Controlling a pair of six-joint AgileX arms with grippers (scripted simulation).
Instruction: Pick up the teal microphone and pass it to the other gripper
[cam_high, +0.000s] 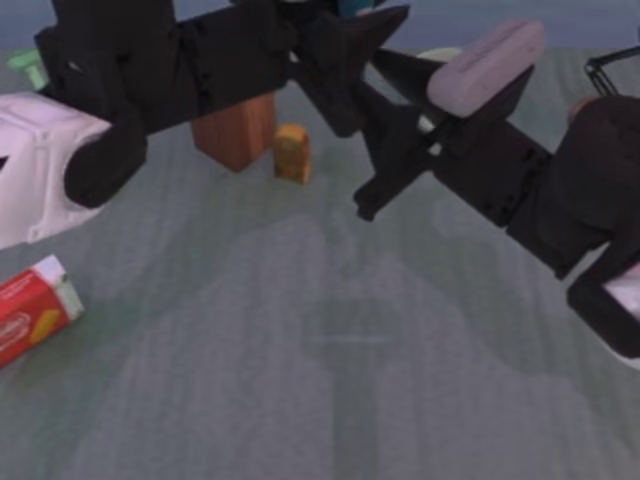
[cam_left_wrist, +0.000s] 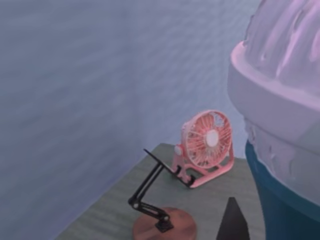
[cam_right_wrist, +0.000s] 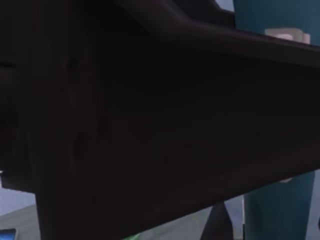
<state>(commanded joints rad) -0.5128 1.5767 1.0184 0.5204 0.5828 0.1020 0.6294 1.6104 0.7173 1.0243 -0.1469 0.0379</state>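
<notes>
- Nearest us, at the left edge of the table (cam_high: 330, 400), lay a red box (cam_high: 33, 312) with a white end.
- Farther back stood a wooden pen holder (cam_high: 236, 132), with a small orange block (cam_high: 292, 153) just beside it on the right.
- Above these, our left arm reached in from the left and our right arm, with its grey-lilac rounded part, came in from the right; the two met over the far middle of the table.
- The left gripper (cam_high: 345, 48) and the right gripper (cam_high: 388, 125) were close together there. We could not tell how far either was open, nor which one had hold of anything.
- The teal microphone (cam_left_wrist: 280, 195) was up in the air between them, off the table and upright, its white-grey head above the handle. In the top view only a teal sliver showed at the far edge.
- The right wrist view was mostly dark, with the teal handle and its white switch patch (cam_right_wrist: 287, 35) at one side.
- A green watering can (cam_high: 27, 66) sat at the far left.
- Beyond the microphone, at the far right, stood a pink fan (cam_left_wrist: 207, 145) and a black stand on a round wooden base (cam_left_wrist: 161, 220).
</notes>
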